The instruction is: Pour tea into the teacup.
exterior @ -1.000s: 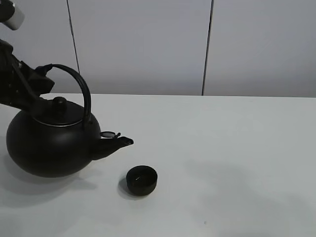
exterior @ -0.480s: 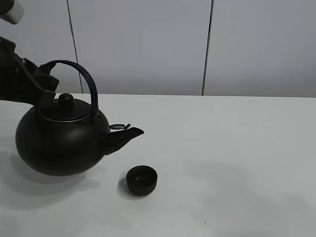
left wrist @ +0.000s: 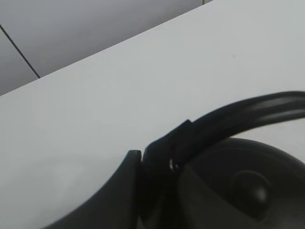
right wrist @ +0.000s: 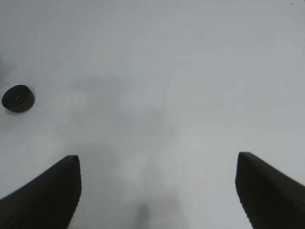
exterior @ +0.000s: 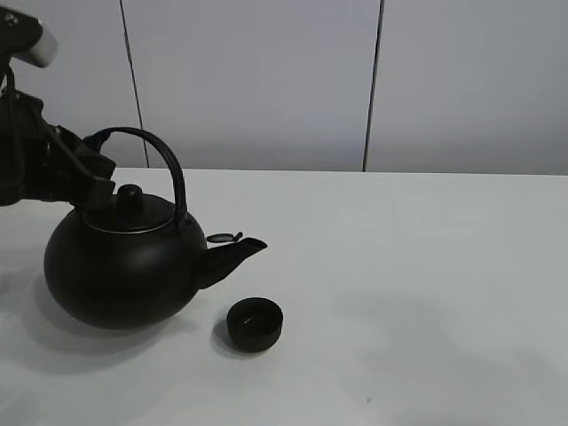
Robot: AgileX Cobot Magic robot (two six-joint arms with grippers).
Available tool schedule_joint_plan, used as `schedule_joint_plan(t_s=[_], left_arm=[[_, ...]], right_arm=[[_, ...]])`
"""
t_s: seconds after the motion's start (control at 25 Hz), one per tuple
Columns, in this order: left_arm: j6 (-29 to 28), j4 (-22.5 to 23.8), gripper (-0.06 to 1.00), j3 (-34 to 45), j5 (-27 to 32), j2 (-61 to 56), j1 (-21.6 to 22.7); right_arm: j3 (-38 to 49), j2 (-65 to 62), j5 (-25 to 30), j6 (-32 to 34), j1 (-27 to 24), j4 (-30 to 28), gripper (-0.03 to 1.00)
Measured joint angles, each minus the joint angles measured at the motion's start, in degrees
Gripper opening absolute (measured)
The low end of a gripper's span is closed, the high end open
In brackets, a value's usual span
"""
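A big round black kettle (exterior: 124,266) with an arched handle (exterior: 164,164) is at the left of the white table, its spout (exterior: 232,256) pointing right. The small black teacup (exterior: 255,323) stands on the table just below the spout tip; it also shows in the right wrist view (right wrist: 18,98). My left gripper (exterior: 89,164) is shut on the kettle's handle at its left end; the left wrist view shows the handle (left wrist: 228,121) clamped between dark fingers (left wrist: 157,162). My right gripper (right wrist: 157,191) is open and empty above bare table, out of the exterior high view.
The white table (exterior: 426,266) stretches right of the teacup. A pale panelled wall (exterior: 266,80) stands behind the table's far edge.
The left gripper has carried the kettle to the right, toward the teacup, and levelled it. The spout tip now sits closer above the cup. The teacup has not moved.
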Motion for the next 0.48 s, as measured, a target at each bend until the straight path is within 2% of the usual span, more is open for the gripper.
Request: schedule_joint_plan(t_s=[0.28, 0.48], left_arm=[[0.6, 0.9, 0.11, 0.0, -5.8, 1.9, 0.0], [2.0, 0.9, 0.11, 0.0, -6.2, 1.9, 0.0]], right_arm=[[0.0, 0.0, 0.0, 0.0, 0.0, 0.0, 0.61], [0.0, 0.0, 0.0, 0.0, 0.0, 0.0, 0.61]])
